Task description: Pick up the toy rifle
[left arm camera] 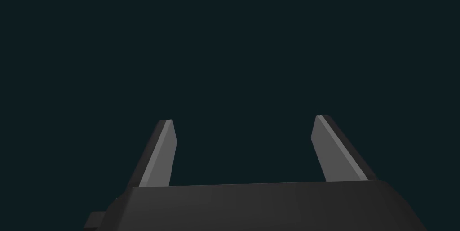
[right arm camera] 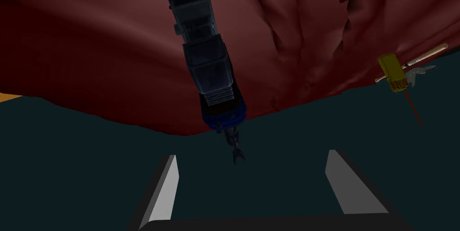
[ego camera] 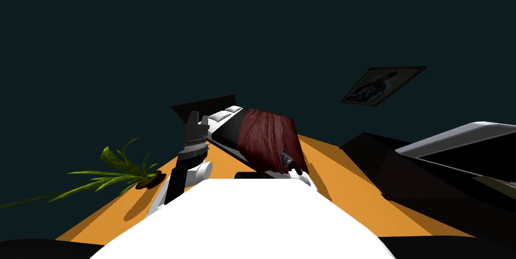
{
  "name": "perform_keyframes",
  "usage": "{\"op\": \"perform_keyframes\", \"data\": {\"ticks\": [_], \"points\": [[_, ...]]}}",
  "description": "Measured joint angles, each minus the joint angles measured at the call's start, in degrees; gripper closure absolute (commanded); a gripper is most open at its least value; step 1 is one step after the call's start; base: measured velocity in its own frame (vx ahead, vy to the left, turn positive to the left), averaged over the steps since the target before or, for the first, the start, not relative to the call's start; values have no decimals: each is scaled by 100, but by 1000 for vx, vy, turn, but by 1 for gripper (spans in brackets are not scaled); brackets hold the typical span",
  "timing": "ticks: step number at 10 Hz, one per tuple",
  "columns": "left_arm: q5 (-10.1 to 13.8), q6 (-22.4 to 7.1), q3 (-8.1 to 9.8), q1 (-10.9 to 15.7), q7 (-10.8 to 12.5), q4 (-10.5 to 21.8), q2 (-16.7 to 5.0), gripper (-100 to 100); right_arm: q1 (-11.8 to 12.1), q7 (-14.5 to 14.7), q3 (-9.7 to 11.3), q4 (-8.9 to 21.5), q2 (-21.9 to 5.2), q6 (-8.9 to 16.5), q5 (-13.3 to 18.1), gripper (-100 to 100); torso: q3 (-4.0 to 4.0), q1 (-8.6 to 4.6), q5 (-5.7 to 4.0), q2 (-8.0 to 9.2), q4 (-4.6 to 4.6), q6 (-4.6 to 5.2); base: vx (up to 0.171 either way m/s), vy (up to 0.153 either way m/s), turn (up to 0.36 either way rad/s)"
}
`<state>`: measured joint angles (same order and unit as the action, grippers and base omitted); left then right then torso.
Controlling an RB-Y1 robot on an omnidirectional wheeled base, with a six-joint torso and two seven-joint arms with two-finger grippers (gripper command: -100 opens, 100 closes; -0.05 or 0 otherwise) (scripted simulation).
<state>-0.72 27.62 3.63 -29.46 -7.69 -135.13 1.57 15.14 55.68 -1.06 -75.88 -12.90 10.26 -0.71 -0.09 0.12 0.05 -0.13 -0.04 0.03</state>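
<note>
The toy rifle (right arm camera: 209, 62) is a long, dark blue-grey piece lying on a dark red blanket (right arm camera: 90, 53). Its thin end pokes past the blanket's edge toward my right gripper (right arm camera: 251, 154). That gripper is open with nothing between its fingers, and the rifle's thin tip sits just ahead of the gap. In the head view the rifle (ego camera: 286, 159) lies at the near end of the blanket (ego camera: 267, 137), just above my chest. My left gripper (ego camera: 193, 117) is raised to the left of the bed. It stands open and empty (left arm camera: 243, 119).
A small yellow object with a stick (right arm camera: 391, 72) lies on the blanket to one side of the rifle. White pillows (ego camera: 227, 112) lie at the bed's far end. A green plant (ego camera: 118, 173) stands left on the orange floor (ego camera: 352, 190); dark furniture (ego camera: 403, 170) is right.
</note>
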Motion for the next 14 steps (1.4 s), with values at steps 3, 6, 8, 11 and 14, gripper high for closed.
{"op": "perform_keyframes", "data": {"ticks": [3, 6, 8, 11, 14], "points": [[0, 0, 0, 0, 0, 0, 0, 0, -37, 434, -17, 471, -125, 265, 4, -100, -4, 13, 3, -8, -1, 0, 62, 50, 29], [0, 0, 0, 0, 0, 0, 0, 0, -131, 677, -37, 821, -202, 426, 12, -100, 1, -4, -1, 2, 1, 0, 43, 19, 27], [0, 0, 0, 0, 0, 0, 0, 0, -112, 876, -53, 904, -245, 608, 43, -100, 0, 0, 1, 0, 0, 0, 48, 29, 24], [0, 0, 0, 0, 0, 0, 0, 0, -176, 941, -58, 1054, -270, 629, 42, -100, 9, -8, -1, 16, 4, 1, 13, 2, 7], [0, 0, 0, 0, 0, 0, 0, 0, -250, 760, -53, 1425, -253, 356, 214, -100, 1, -17, -4, 1, 1, 0, 48, -16, 19]]}}
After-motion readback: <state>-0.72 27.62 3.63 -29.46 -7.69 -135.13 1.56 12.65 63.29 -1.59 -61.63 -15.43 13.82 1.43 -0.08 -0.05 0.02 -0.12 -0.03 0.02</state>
